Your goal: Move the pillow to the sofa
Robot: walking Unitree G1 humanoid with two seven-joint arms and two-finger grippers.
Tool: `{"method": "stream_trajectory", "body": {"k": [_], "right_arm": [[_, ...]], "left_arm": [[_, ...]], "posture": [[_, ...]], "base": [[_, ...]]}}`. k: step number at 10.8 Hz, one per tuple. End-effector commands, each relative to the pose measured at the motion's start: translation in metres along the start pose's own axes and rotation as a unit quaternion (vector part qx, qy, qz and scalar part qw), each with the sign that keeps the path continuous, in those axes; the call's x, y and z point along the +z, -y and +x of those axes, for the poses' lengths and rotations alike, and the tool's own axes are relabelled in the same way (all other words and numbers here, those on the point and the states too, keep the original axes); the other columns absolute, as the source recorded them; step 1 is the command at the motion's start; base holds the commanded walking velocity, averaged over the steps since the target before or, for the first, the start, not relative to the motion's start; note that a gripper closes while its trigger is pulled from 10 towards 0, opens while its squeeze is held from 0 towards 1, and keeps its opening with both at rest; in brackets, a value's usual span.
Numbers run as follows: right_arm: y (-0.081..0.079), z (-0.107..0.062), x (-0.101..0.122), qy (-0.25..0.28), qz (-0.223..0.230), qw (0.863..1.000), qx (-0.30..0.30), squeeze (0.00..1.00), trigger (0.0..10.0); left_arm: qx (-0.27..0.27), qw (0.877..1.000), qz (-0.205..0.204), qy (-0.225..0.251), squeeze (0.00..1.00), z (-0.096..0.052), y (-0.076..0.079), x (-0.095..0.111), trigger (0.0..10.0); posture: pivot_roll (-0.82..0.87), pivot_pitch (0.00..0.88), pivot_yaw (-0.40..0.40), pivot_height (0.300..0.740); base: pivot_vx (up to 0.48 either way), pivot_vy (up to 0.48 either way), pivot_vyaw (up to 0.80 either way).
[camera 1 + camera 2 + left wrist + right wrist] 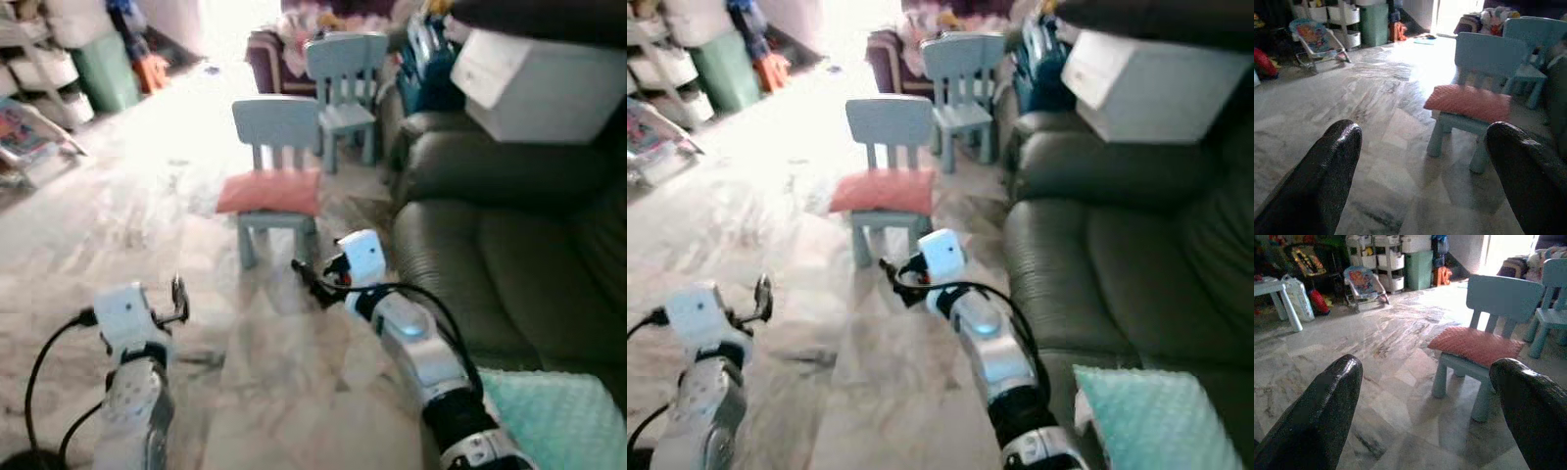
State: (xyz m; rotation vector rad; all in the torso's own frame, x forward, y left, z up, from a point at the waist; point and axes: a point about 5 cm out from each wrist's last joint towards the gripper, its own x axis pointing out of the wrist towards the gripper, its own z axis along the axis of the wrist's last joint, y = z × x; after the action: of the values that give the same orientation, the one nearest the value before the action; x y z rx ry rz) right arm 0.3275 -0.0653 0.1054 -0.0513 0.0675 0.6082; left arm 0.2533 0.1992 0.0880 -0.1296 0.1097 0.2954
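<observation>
in your left eye view, the pink pillow [269, 191] lies flat on the seat of a small light blue chair [278, 168] standing on the marble floor [147, 225], just beside the front edge of the dark sofa [509, 245]. a second blue chair [345, 83] stands behind it, and a white box [544, 83] rests on the sofa's arm. your right gripper [312, 278] is raised over the floor below the chair's front legs, apart from the pillow; you cannot tell its finger spacing here. your left gripper [179, 300] is raised over the floor, well apart from the chair. a mint cushion [558, 416] lies on the sofa's near corner.

in your left wrist view, the two black fingers [1317, 181] stand wide apart with nothing between them, and the pillow shows beyond on the chair seat.

in your right wrist view, the fingers [1322, 411] are likewise spread wide and empty, pointing toward the chair, with shelves [1376, 259] and a green bin [1419, 269] by the far wall.
</observation>
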Motion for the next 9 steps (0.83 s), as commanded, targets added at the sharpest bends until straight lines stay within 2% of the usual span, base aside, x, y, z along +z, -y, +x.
{"method": "stream_trajectory", "body": {"k": [1,9], "right_arm": [[0.0036,-0.0013,0.0013,0.002,-0.002,1.0,-0.005,0.0,10.0],[0.0046,-0.0008,0.003,0.004,-0.003,1.0,-0.006,0.0,10.0]], "left_arm": [[0.0,1.0,0.002,-0.007,0.0,-0.0008,-0.0002,-0.0015,10.0],[0.009,1.0,-0.003,-0.01,0.0,0.0003,-0.0009,-0.0029,10.0]], "posture": [[-0.17,0.0,0.046,0.74],[-0.18,0.0,0.046,0.74]], "base": [[0.0,0.48,0.0],[0.0,0.465,0.0]]}}
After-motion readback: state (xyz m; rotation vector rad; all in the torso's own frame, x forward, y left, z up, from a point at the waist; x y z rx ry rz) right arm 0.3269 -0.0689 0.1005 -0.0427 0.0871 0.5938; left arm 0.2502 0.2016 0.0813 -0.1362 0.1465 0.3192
